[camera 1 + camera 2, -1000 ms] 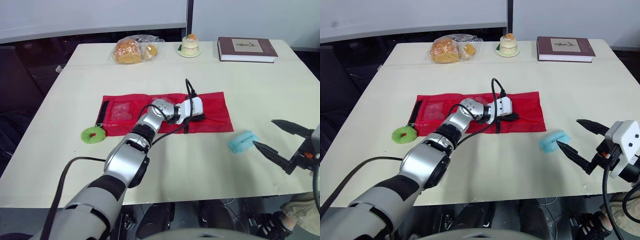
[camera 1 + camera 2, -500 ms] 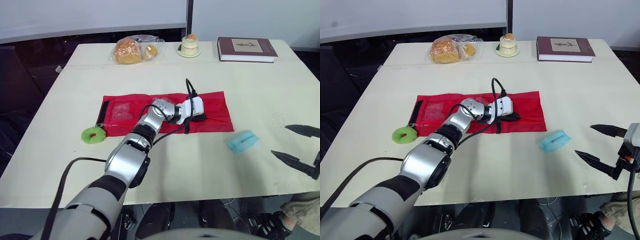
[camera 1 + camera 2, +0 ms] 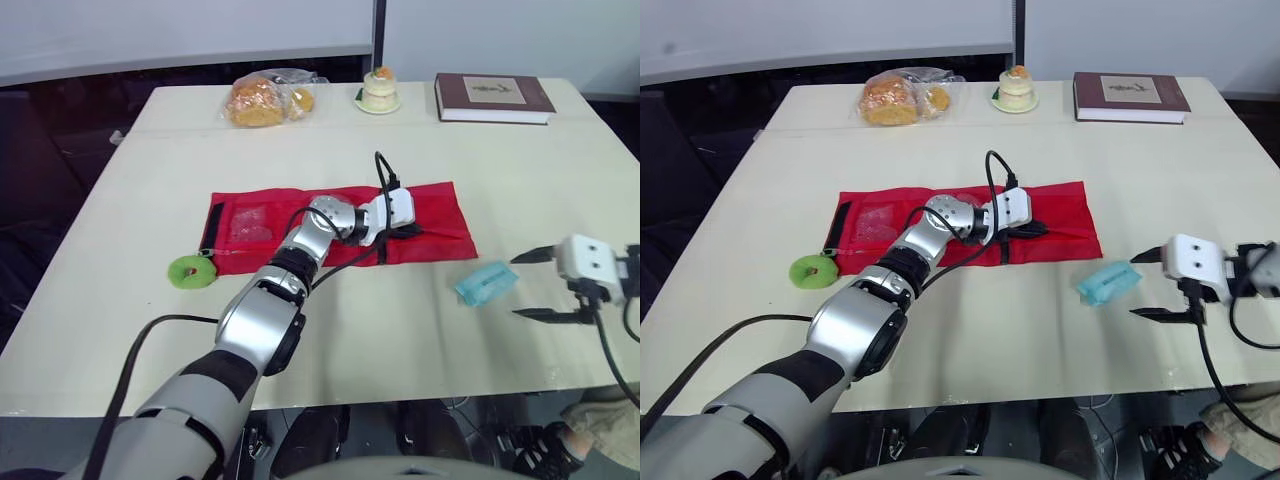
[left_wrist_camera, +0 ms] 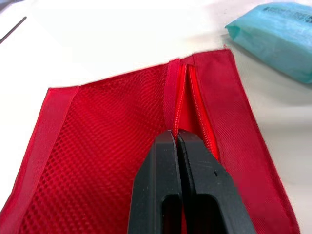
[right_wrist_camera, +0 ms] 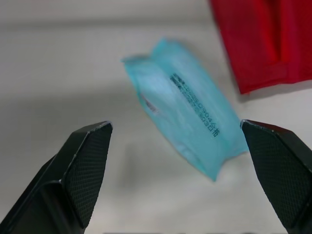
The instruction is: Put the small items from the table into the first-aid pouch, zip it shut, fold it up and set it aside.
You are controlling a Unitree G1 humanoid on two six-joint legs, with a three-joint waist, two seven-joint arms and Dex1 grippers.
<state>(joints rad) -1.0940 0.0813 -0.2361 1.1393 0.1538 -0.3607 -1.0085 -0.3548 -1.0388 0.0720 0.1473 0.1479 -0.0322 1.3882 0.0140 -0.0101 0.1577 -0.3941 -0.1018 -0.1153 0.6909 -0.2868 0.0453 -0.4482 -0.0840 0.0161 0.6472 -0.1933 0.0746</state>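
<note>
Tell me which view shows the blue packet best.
Right wrist view: the blue packet sits close and whole, print visible. Eye views show it small, near the right end of the red pouch. Left wrist view has one end, cropped.

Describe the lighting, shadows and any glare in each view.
Left wrist view: the table is washed out to near white beyond the red pouch. Right wrist view: the blue packet throws a soft grey shadow on the table. Left eye view: even light, faint glints on the bread bag.
</note>
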